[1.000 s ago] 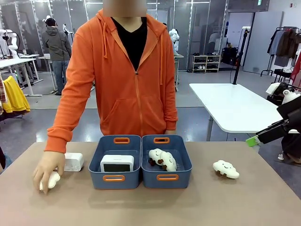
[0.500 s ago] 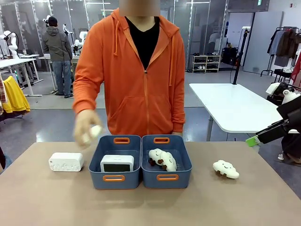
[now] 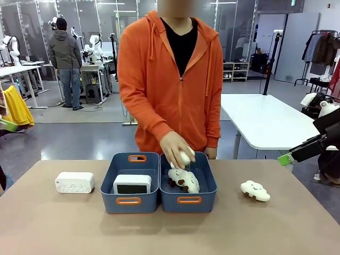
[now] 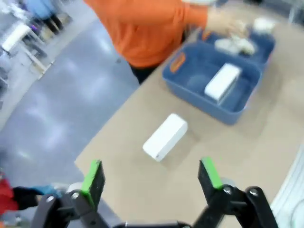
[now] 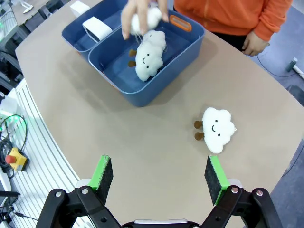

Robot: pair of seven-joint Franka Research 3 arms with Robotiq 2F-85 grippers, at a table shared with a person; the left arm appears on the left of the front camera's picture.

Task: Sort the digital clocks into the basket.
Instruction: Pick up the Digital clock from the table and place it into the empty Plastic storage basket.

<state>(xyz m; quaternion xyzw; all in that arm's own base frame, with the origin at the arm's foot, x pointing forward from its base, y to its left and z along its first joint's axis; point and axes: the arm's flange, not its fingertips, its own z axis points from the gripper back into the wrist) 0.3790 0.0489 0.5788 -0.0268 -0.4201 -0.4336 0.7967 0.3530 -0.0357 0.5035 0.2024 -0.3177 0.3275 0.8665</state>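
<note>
Front view: two blue baskets are set side by side at the middle of the table (image 3: pixel 170 234), toward its far edge. The screen clock (image 3: pixel 132 184) is seen lying in the left basket (image 3: pixel 109 183). The dotted clock (image 3: pixel 74 182) is left on the table beside that basket, toward the left edge. A cloud toy (image 3: pixel 184 179) lies in the right basket (image 3: pixel 210 185), and a white toy (image 3: pixel 185 157) is gripped above it in the person's hand (image 3: pixel 173 147). Another cloud (image 3: pixel 255 190) sits toward the right edge. The left tool (image 4: pixel 152 173) and the right tool (image 5: pixel 159 178) are both spread wide, with nothing gripped.
</note>
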